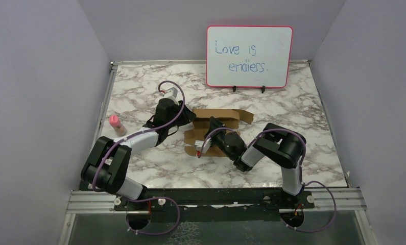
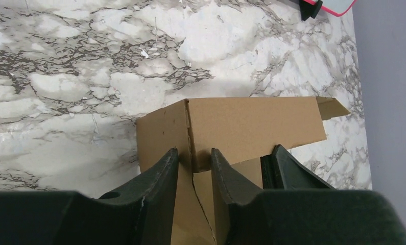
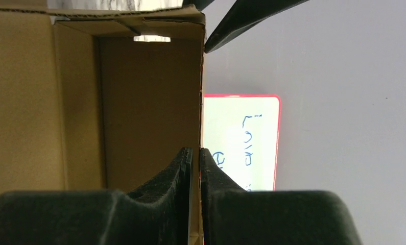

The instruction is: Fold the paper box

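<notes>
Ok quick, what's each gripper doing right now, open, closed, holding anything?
Left gripper: jaws partly apart around a corner fold of the paper box; a firm grip cannot be told.
Right gripper: closed on a wall of the paper box.

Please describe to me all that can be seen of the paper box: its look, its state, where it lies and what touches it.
The paper box is plain brown cardboard, half folded. Some walls stand upright, with creases and a small slot showing, while other flaps lie flat on the marble table, near its middle. The right gripper pinches one upright wall at its edge. The left gripper straddles a corner crease at the box's left end, its jaws apart.
</notes>
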You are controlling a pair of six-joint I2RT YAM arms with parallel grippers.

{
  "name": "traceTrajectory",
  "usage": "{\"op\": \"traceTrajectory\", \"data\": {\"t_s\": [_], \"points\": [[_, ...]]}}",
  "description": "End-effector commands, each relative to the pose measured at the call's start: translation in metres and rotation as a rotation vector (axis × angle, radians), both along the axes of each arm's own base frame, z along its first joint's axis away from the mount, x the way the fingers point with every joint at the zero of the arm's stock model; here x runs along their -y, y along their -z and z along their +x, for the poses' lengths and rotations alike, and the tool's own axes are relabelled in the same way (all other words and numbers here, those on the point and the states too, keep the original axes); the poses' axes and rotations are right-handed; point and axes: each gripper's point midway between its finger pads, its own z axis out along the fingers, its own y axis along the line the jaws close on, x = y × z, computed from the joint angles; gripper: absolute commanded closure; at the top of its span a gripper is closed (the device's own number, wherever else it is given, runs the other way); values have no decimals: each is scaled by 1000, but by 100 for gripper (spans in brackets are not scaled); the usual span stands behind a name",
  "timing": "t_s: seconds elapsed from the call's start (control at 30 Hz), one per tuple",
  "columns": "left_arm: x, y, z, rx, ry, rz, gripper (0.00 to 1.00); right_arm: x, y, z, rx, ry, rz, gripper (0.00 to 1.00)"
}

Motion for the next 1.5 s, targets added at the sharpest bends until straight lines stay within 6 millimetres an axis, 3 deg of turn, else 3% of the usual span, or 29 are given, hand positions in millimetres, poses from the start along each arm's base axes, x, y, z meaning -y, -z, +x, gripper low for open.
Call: {"op": "traceTrajectory", "data": {"t_s": [0.0, 0.3, 0.53, 0.67, 0.97, 1.33, 1.47], "points": [[2, -6, 11, 44, -8, 15, 72, 3, -3, -4, -54, 11, 24, 84], [2, -2, 17, 48, -4, 38, 73, 0, -7, -13, -333, 15, 65, 70], [2, -1, 20, 51, 4, 47, 72, -1, -28, -19, -491, -12, 172, 59], [0, -1, 23, 56, 13, 49, 73, 7, -32, -18, -515, -15, 199, 58], [-9, -9, 30, 74, 9, 43, 73, 46, -30, -5, -510, 7, 213, 55], [-2, -4, 27, 48, 46, 25, 73, 55, -22, 18, -474, 28, 166, 54], [-4, -4, 26, 53, 48, 31, 73, 59, -33, 24, -506, 24, 222, 53]]}}
